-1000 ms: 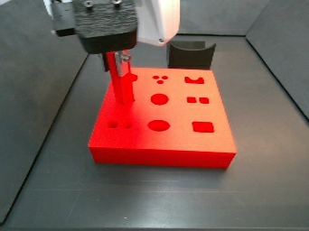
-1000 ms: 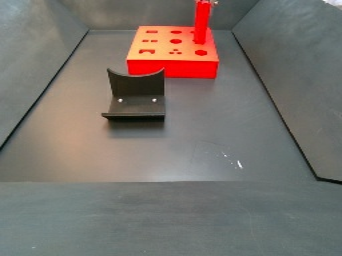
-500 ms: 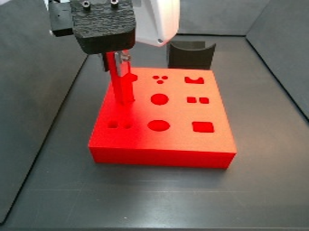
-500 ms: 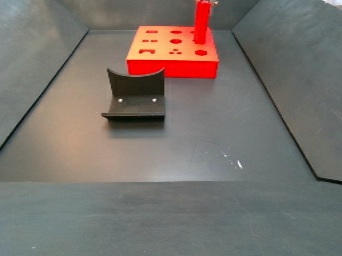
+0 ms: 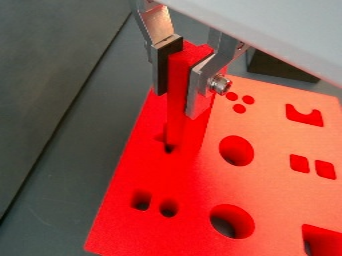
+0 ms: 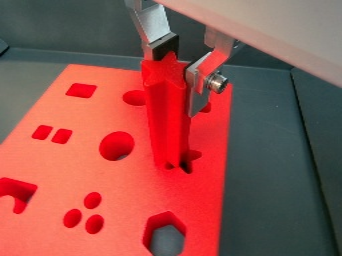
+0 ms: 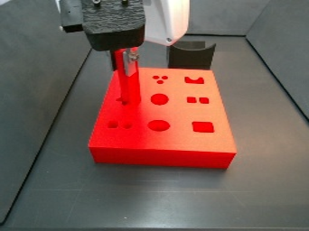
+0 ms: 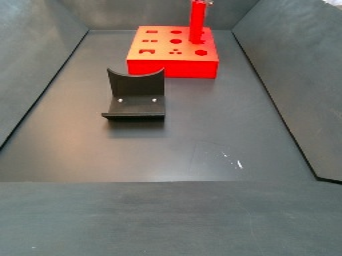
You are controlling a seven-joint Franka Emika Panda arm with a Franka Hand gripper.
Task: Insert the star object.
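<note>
Star object (image 6: 170,115) stands upright on the red block (image 7: 182,135), lower tip beside a hole on the block's top face; both wrist views show the tip offset from the hole. In a side view the peg (image 7: 125,86) sits at roughly 10 o'clock on the block's top, close to that edge. In a side view from the opposite end the peg shows down to its lower end, rising off the block (image 8: 171,52) at the frame's 12 o'clock.

Gripper (image 6: 174,62) is straight above the peg, fingers closed on its upper end. One silver finger plate with dark pad (image 6: 160,42) presses one face, the opposing plate (image 6: 205,74) the other. Same grip in a wrist view (image 5: 183,62). From the side, the black gripper body (image 7: 115,25) hangs directly over the peg, fingertips at (image 7: 126,60).

Block top carries other cutouts: round hole (image 7: 158,100), square hole (image 7: 204,128), three small dots (image 7: 161,81).

Fixture (image 8: 134,95), dark L-bracket on a base plate, stands on the dark floor (image 8: 201,140) well apart from the block, at about 7 o'clock from it. In a side view it's (image 7: 192,51) just behind the block's far edge, at 1 o'clock.
</note>
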